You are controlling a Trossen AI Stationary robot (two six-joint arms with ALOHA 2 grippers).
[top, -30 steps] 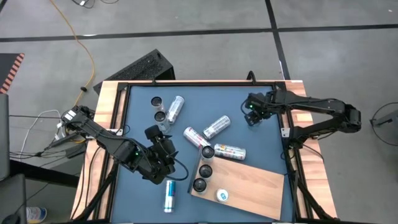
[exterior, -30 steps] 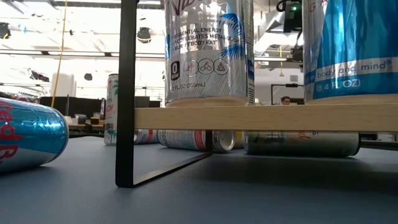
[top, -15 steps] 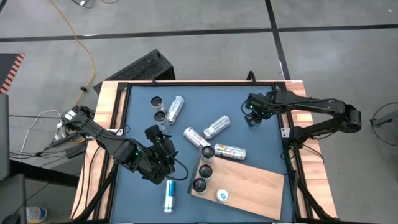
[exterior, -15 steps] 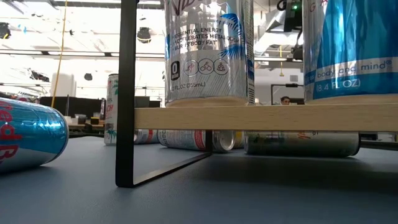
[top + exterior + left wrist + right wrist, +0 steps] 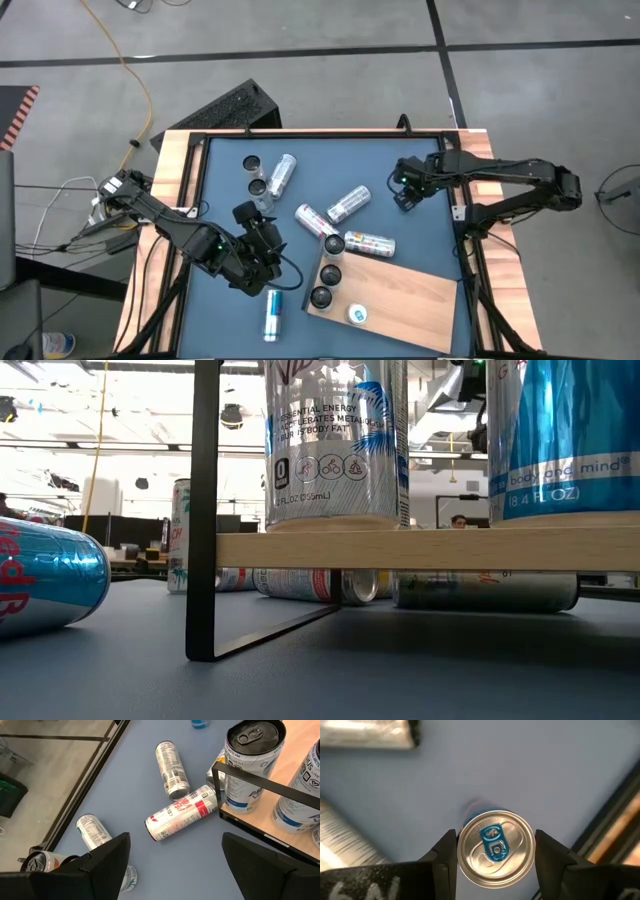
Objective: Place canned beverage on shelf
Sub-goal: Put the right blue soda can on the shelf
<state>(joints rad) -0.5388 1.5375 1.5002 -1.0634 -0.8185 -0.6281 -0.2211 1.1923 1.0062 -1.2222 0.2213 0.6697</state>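
Right gripper (image 5: 495, 851) at table's 2 o'clock, fingers apparently pinching upright can (image 5: 495, 848). Left gripper (image 5: 172, 865) spread wide, 9 o'clock.

A grey concrete floor (image 5: 330, 90) fills the upper half of the high view, crossed by dark seam lines. An orange cable (image 5: 137, 85) snakes down the upper left, beside a black box (image 5: 222, 110) lying at the desk's (image 5: 180, 150) far edge. In the low view, bright ceiling lights (image 5: 110, 445) glare over a cluttered workshop.
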